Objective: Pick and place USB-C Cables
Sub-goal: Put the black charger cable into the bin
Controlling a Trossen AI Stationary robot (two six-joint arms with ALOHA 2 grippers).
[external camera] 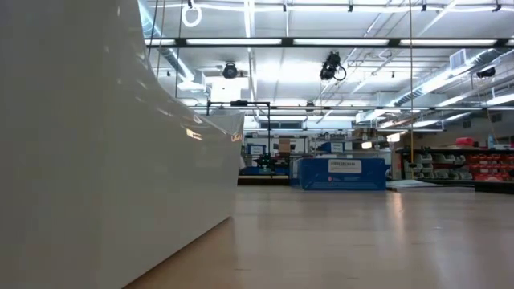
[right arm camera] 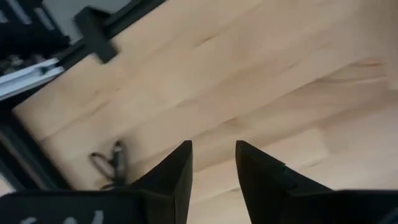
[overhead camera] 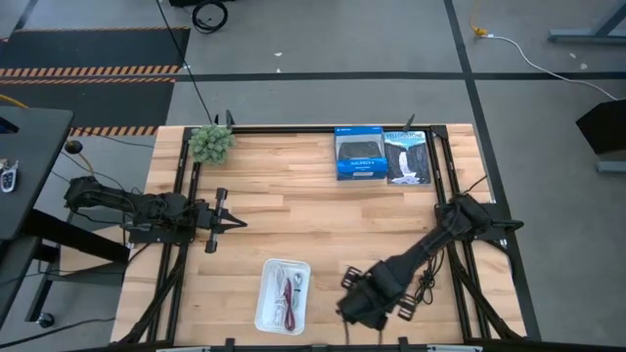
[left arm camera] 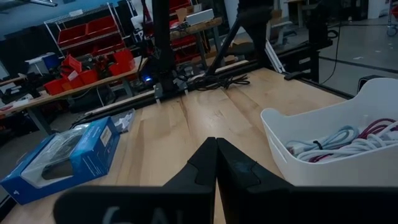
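A white rectangular tray (overhead camera: pixel 284 294) stands near the table's front edge. In it lie a dark red cable (left arm camera: pixel 377 127), a white cable (left arm camera: pixel 348 144) and a pale blue-grey cable (left arm camera: pixel 339 134), heaped together. A thin black looped cable (right arm camera: pixel 109 163) lies on the bare wood near the table's black frame. My right gripper (right arm camera: pixel 212 155) is open and empty, well above the wood to the right of the tray (overhead camera: pixel 352 296). My left gripper (overhead camera: pixel 231 223) is shut and empty at the table's left, level, pointing toward the right.
A blue-and-black product box and a flat, dark printed packet lie at the far edge, and the box shows in the left wrist view (left arm camera: pixel 65 155). A green fuzzy plant (overhead camera: pixel 211 143) stands at the far left corner. The tray's white wall (external camera: pixel 96 160) fills the left of the low view. Bare wood lies mid-table.
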